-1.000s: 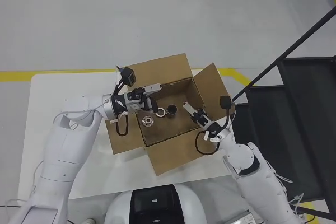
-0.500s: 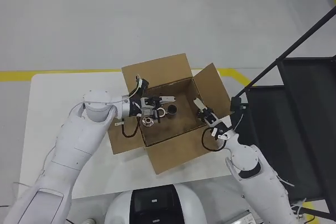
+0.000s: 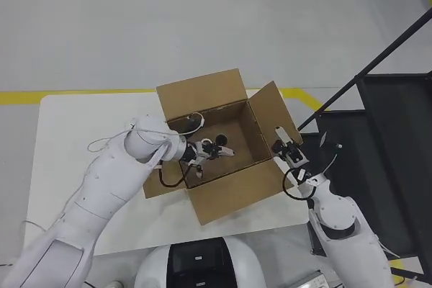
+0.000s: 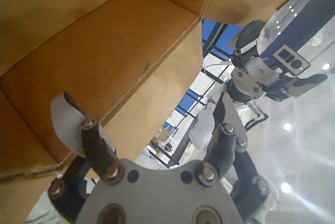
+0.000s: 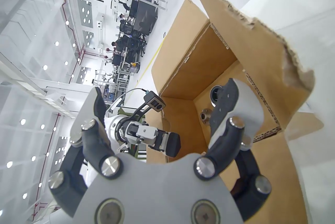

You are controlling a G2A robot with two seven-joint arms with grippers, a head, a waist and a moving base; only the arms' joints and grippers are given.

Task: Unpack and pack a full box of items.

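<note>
Box (image 3: 227,194): in the top view its floor is partly covered by the left gripper (image 3: 223,150), and the items beneath are too small to identify.

In the right wrist view, a dark round item (image 5: 215,94) and a small metal fitting (image 5: 205,115) on the box floor are both partly hidden behind one finger (image 5: 246,104) of the right gripper (image 5: 163,91).

In the left wrist view, the box walls are cut off at the picture's edges.
</note>
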